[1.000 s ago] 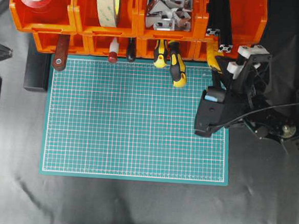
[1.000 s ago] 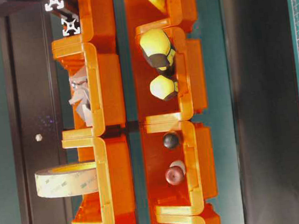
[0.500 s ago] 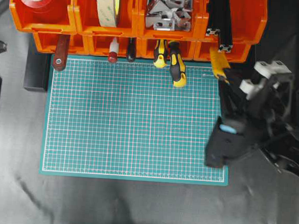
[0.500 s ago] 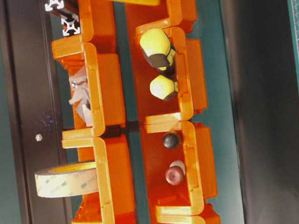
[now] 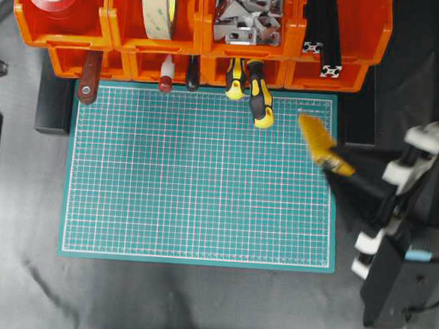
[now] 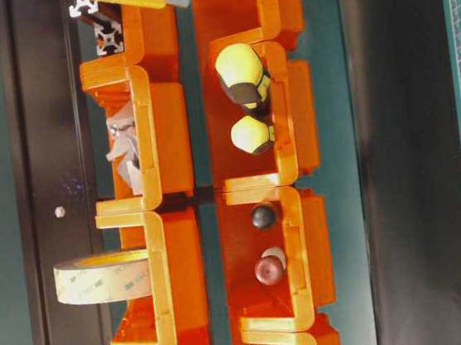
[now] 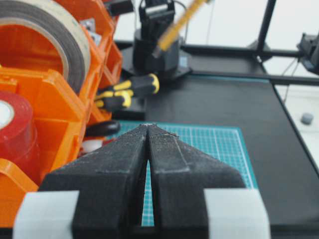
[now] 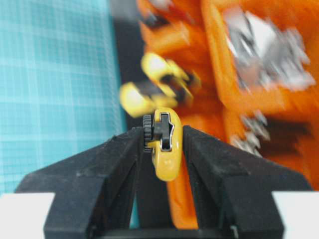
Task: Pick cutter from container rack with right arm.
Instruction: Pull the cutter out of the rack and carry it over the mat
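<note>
While the black counter [image 5: 195,298] carries a green cutting mat [image 5: 196,178] with the container rack [image 5: 199,27] along its far edge, the right arm's fingers [image 8: 204,164] grip the cutter [image 5: 322,145] above the mat's far right corner. Left fingers [image 7: 174,164] are pressed together, holding nothing.

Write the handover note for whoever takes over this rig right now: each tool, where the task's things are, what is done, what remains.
Right tool: shut on the cutter, held above the green mat's right edge.
Left tool: shut, empty, parked near the container rack.
Done: cutter is out of the rack.
Left: nothing but keeping the grip.
</note>
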Available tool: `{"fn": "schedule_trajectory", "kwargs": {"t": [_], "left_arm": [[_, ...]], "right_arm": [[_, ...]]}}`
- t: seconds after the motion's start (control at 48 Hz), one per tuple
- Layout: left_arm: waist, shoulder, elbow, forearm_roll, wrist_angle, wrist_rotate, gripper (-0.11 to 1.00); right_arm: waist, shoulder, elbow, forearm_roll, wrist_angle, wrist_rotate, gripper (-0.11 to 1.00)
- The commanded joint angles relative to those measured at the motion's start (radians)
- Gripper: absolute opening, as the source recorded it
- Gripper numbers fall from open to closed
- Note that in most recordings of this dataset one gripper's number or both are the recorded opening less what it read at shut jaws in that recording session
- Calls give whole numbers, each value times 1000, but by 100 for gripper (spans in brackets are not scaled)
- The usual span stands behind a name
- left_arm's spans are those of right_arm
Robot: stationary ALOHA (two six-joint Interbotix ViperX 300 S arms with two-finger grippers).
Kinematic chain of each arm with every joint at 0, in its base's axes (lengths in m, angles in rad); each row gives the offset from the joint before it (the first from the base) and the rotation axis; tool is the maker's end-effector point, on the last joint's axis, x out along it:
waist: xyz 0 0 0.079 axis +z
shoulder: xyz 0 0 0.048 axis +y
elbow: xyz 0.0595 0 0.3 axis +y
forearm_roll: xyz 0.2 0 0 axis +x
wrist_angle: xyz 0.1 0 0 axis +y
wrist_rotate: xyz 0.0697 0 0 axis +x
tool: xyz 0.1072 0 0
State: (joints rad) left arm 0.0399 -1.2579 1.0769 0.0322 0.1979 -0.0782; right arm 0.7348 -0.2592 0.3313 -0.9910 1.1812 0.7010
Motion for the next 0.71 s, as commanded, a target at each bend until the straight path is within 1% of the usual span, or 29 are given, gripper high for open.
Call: {"fn": "schedule_trajectory", "kwargs": {"t": [0.0,0.146,0.271,0.333,0.396,0.479,0.542,0.625,0.688], "left_arm": [[5,3,-34,3,-5,-5,0],[5,-3,-37,3,-3,-15,0],[3,-3,-35,2,-2,-32,0],[5,-3,-35,2,-2,-35,0],[5,-2,-34,3,0,-38,0],[3,-2,-31,3,9,-40,0],[5,-2,-32,3,20,-40,0],[5,-3,-34,3,29,-40,0],[3,-6,-35,3,32,-41,0]], "right_arm": [[-8,8,-26,-2,-95,3,27],[-44,38,-18,9,-215,3,27],[-98,86,5,26,-365,3,27],[-133,120,20,28,-457,2,27],[-164,156,29,26,-520,-3,27],[-215,213,35,17,-597,-8,27],[-244,247,34,0,-646,-17,27],[-282,282,34,-25,-706,-38,27],[-316,308,32,-40,-742,-67,27]]}}
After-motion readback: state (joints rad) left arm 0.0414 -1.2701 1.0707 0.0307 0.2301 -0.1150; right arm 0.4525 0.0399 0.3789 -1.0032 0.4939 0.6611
